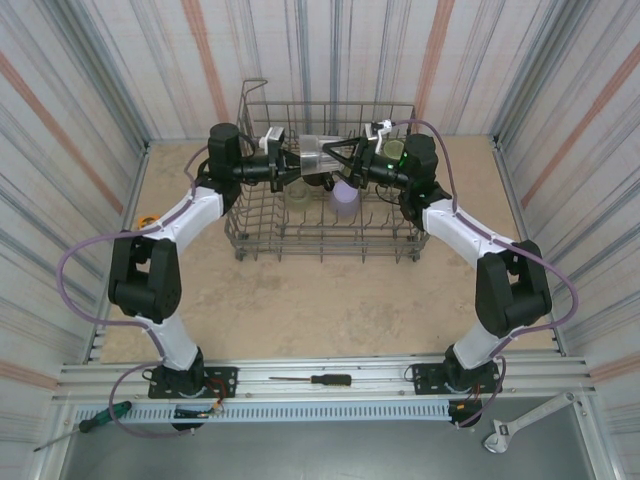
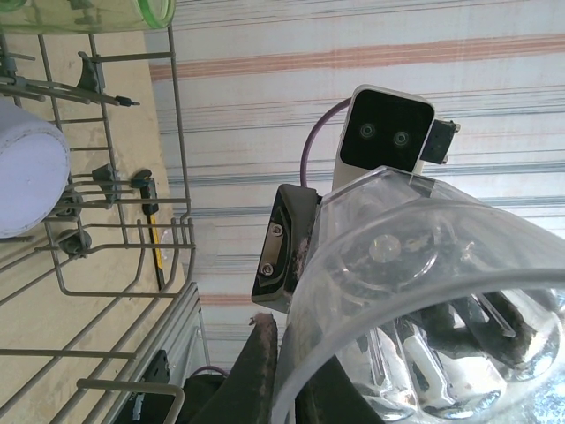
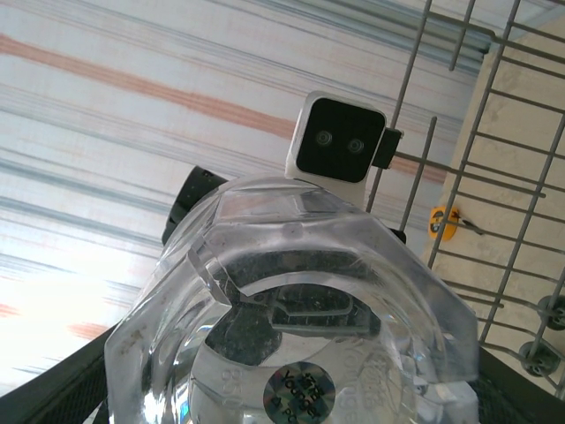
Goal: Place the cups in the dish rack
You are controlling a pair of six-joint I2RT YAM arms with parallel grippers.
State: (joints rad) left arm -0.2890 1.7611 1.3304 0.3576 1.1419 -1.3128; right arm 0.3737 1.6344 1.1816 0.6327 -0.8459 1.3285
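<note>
A clear cup (image 1: 320,152) hangs on its side above the dish rack (image 1: 260,235), held between both arms. My left gripper (image 1: 295,160) is shut on its rim; in the left wrist view the gripper (image 2: 296,353) pinches the wall of the cup (image 2: 424,265), one finger inside and one outside. My right gripper (image 1: 340,152) straddles the cup's base. In the right wrist view the gripper (image 3: 300,384) has the cup base (image 3: 300,309) between its dark fingers, one on each side. A lavender cup (image 1: 345,195) and an olive-green tumbler (image 1: 299,196) stand inside the rack.
Rack wires (image 2: 177,177) (image 3: 494,221) run close beside both wrists. A black screwdriver (image 1: 318,380), a green-handled one (image 1: 100,418) and a wrench (image 1: 525,420) lie near the arm bases. Striped walls enclose the table on three sides.
</note>
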